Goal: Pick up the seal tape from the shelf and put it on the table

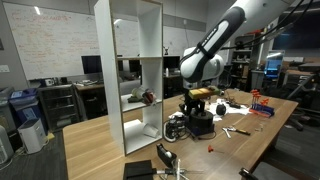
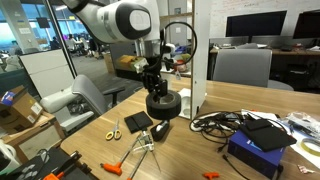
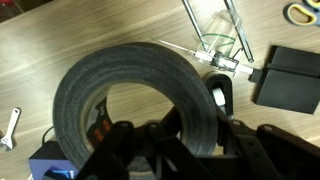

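Observation:
The seal tape, a dark grey roll, shows in both exterior views (image 1: 201,124) (image 2: 163,105) and fills the wrist view (image 3: 130,95). My gripper (image 1: 197,104) (image 2: 152,85) (image 3: 195,120) is shut on the roll's wall, one finger inside the ring and one outside. It holds the roll high over the light-wood table (image 1: 100,140) (image 2: 200,150); the roll does not touch the top. The tall white shelf (image 1: 140,70) (image 2: 200,50) stands on the table right beside the gripper.
A small reddish-dark item (image 1: 147,97) lies in a shelf compartment. On the table are a black pad (image 2: 138,122), yellow-handled scissors (image 2: 112,133), an orange-handled tool (image 2: 110,165), cables (image 2: 215,122), a black-and-blue box (image 2: 265,140), a wire stand (image 3: 225,40) and a wrench (image 3: 10,125).

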